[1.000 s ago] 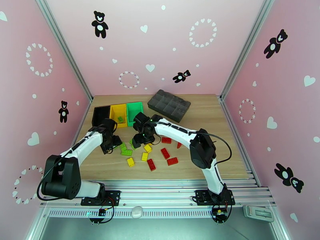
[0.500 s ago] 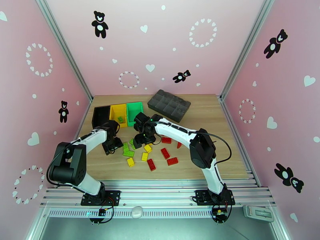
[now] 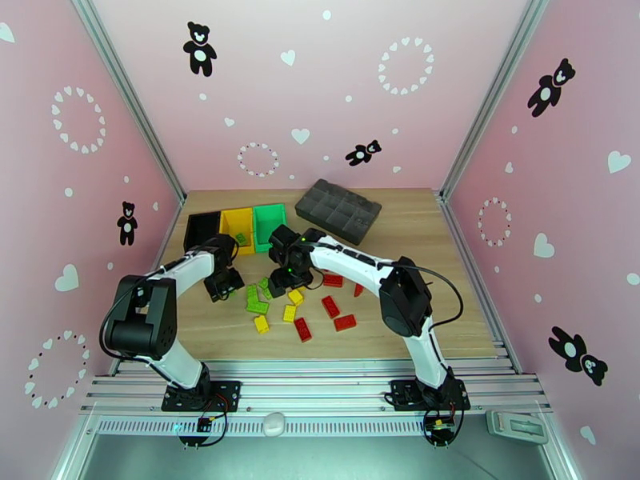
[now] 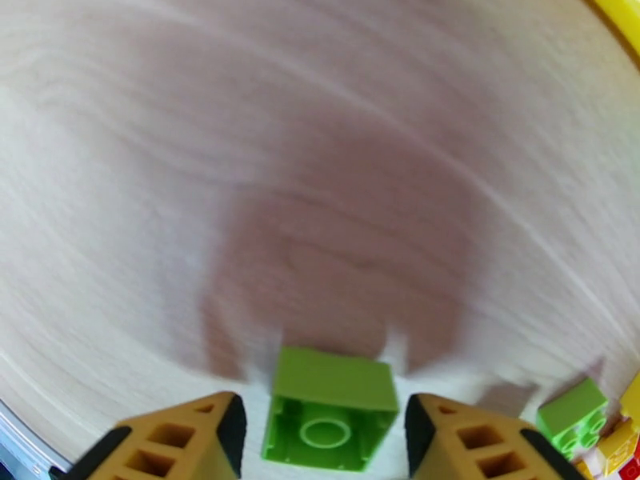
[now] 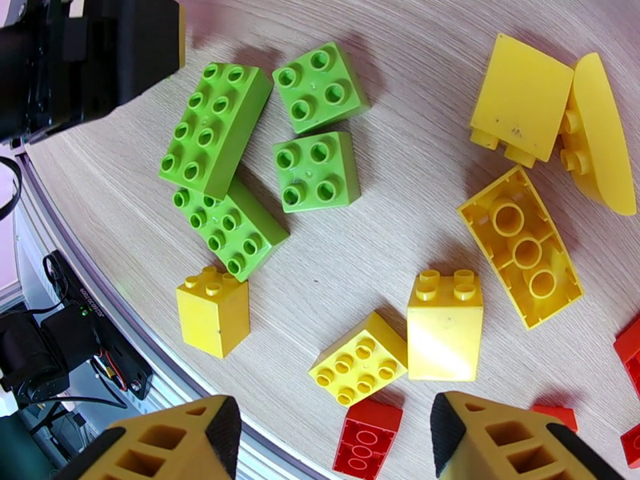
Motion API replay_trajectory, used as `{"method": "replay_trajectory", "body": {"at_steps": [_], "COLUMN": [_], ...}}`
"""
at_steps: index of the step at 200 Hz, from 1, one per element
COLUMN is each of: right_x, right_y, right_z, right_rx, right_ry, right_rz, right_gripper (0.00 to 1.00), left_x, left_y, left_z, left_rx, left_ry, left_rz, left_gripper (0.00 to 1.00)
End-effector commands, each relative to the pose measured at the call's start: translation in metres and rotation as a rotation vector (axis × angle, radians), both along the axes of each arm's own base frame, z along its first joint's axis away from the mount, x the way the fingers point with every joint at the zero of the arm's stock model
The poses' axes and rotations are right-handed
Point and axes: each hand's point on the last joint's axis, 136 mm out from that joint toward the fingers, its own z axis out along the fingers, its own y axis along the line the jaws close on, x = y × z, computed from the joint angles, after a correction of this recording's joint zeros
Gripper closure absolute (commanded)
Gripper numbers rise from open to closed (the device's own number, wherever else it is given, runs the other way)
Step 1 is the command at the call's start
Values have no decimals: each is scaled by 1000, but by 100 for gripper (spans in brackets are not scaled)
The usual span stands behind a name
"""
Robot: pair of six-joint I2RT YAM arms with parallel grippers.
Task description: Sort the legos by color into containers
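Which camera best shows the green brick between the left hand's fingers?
The left wrist view: the green brick sits close up between the fingers of the left hand, hollow underside showing. In the top external view that hand hides most of it; the right wrist view catches the hand's dark body, brick hidden.

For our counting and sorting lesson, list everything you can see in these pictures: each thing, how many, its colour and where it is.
containers: three, black, yellow, green, far left
tray: one, dark grey, far centre
green legos: four loose, left of the pile; a fifth between the left tool's fingers
yellow legos: about six, middle of the pile
red legos: about five, right of the pile
table: one, light wood
left tool: one, yellow fingers, grip unclear
right tool: one, yellow fingers, open, above the pile
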Motion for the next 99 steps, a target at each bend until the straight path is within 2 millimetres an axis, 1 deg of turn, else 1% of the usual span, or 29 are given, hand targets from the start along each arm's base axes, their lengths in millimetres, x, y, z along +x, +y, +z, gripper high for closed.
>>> {"method": "replay_trajectory", "body": {"at_steps": [1,33,52,70,87,99], "right_x": [4,9,12,18,28,37], "right_y": [0,-3,-4,-7,-13,-20], "right_z": [10,11,13,14,19,22], "right_rx": [16,19,25,25,25,18], "right_ry": [-11,-15,-18,-23,-34,-42], "right_rz": [-2,-15,-22,-44,-85,-129], "right_gripper": [33,34,35,36,36,34], "left_x": [8,5,4,3,5,8], "left_y": [4,2,0,-4,-7,-8], "left_z": [2,-1,-3,-2,6,16], "left_rx": [18,7,-8,-23,-38,-47], "left_ry": [0,13,17,17,-1,-24], "left_rz": [-17,-18,-21,-21,-22,-21], "left_gripper": [48,55,62,66,69,70]}}
